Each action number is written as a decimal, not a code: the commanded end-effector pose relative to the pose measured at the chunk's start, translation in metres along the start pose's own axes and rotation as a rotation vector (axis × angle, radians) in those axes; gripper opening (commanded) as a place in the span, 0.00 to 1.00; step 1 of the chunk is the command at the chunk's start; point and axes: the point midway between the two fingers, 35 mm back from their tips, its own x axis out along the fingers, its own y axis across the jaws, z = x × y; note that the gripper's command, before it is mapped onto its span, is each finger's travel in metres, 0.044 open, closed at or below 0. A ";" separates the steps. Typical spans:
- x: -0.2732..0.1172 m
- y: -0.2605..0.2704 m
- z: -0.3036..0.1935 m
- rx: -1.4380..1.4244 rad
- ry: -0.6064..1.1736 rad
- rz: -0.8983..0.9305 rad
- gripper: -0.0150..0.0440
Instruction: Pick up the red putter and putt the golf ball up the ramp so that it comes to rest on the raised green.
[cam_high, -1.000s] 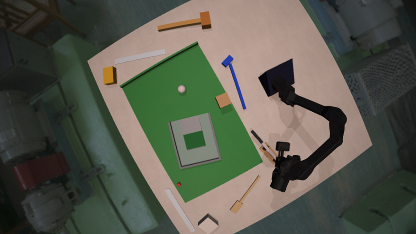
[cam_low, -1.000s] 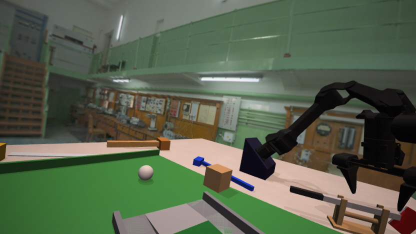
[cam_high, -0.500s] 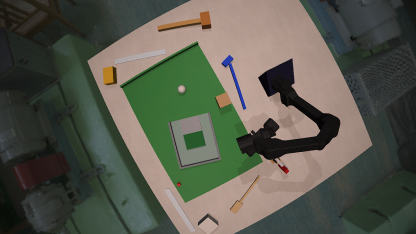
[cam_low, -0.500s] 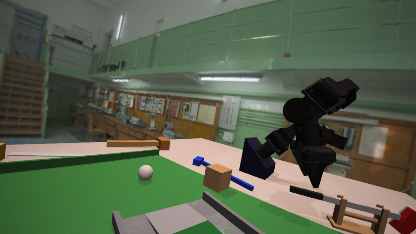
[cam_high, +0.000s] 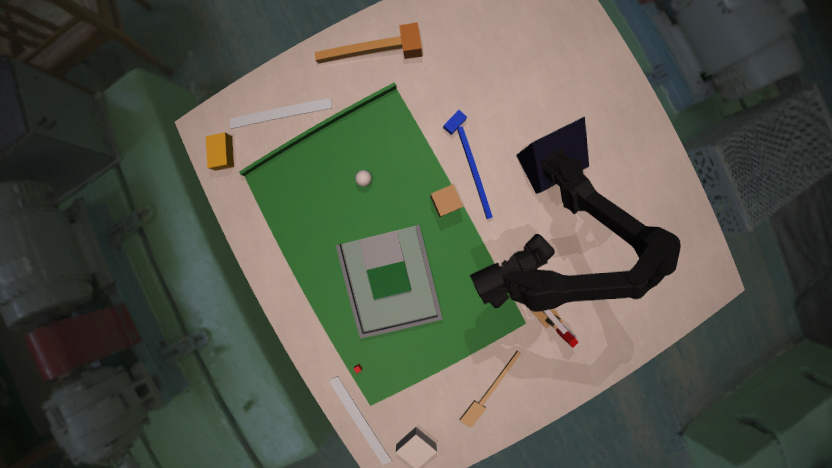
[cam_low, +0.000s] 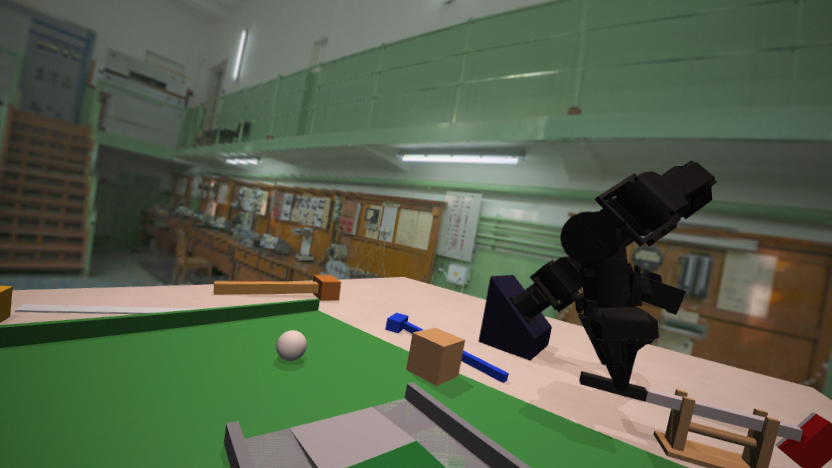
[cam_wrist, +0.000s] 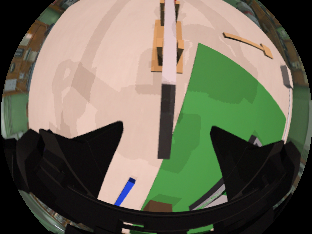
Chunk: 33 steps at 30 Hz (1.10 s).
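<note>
Black parallel-jaw gripper poised over the dark grip end of the red-headed putter, jaws spread wide, nothing held. The putter lies across its small wooden rack beside the green felt mat. White golf ball sits well apart on the mat. My worry: closing off-centre could lever the shaft off the rack, or knock the rack itself. The grip end looks thin, so a slip is likely.

The putter lies across a stand beside the mat, with the ball on the mat.
</note>
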 end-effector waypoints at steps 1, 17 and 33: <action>0.009 0.002 -0.002 0.006 -0.007 0.003 1.00; 0.034 0.002 -0.008 0.005 -0.008 0.002 1.00; 0.043 0.000 -0.010 -0.001 -0.006 -0.001 0.73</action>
